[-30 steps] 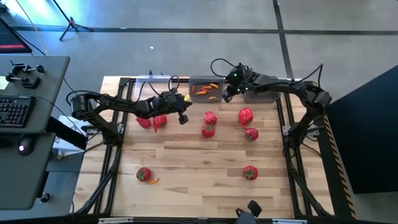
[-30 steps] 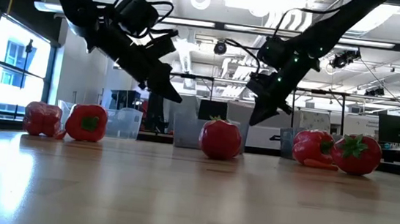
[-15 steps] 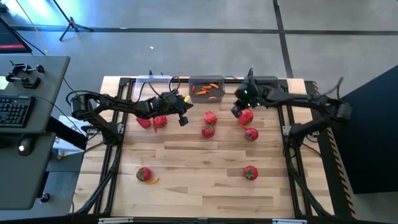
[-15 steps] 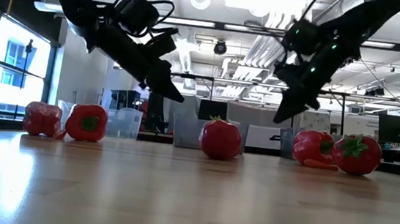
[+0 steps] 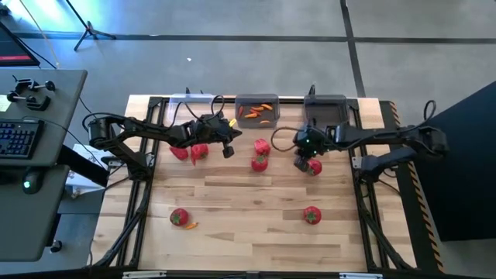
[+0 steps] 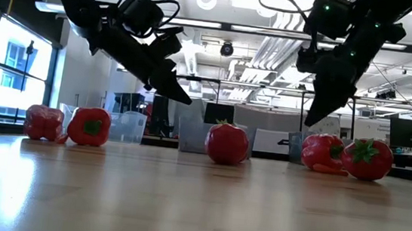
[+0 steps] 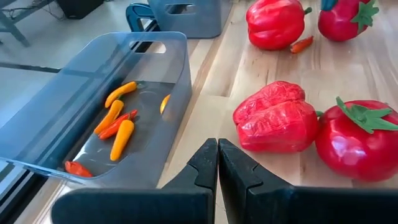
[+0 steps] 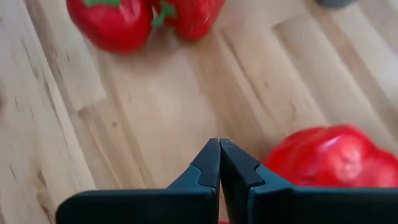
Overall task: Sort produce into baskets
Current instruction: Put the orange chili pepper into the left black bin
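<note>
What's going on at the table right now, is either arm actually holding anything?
Neither arm holds anything. The right gripper, fingers shut and empty, is over the right-centre of the table above a red pepper and a tomato. The left gripper, also shut and empty, hangs mid-table near a pepper and tomato pair. The middle bin at the far edge already holds small orange and red pieces. Other red produce lies loose on the table.

red peppers (image 7: 274, 116), orange chillies (image 7: 121, 139)
</note>
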Available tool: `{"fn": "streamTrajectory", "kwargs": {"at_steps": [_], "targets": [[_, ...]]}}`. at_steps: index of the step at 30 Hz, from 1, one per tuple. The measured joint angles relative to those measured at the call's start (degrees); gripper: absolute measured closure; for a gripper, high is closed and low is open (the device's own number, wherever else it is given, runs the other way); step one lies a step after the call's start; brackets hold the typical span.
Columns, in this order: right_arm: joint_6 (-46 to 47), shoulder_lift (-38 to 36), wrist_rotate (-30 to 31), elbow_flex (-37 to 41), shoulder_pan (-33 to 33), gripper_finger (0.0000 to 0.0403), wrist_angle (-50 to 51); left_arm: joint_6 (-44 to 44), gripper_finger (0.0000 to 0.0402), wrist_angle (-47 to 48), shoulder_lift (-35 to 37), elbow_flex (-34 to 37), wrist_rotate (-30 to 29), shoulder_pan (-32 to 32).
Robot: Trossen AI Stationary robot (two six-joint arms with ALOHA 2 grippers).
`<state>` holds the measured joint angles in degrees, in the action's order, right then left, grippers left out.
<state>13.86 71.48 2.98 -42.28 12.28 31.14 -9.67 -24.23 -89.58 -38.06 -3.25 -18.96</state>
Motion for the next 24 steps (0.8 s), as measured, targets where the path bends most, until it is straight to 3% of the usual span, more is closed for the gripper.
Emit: {"fn": "streamTrajectory", "kwargs": {"at_steps": [6,17,24], "targets": [[0.71,2.98,-0.06,0.0,-1.27,0.0391,2.31,0.0,0.0401,0.0,0.0,0.0,-0.21,0.0],[3.09,10.53,0.13,0.0,1.13,0.0289,4.87,0.02,0.0401,1.36,0.0,0.0,-4.37,-0.04],[2.16,13.62,1.16,0.0,3.48,0.0279,4.83,0.02,0.0401,1.34,0.0,0.0,-4.61,-0.04]]}}
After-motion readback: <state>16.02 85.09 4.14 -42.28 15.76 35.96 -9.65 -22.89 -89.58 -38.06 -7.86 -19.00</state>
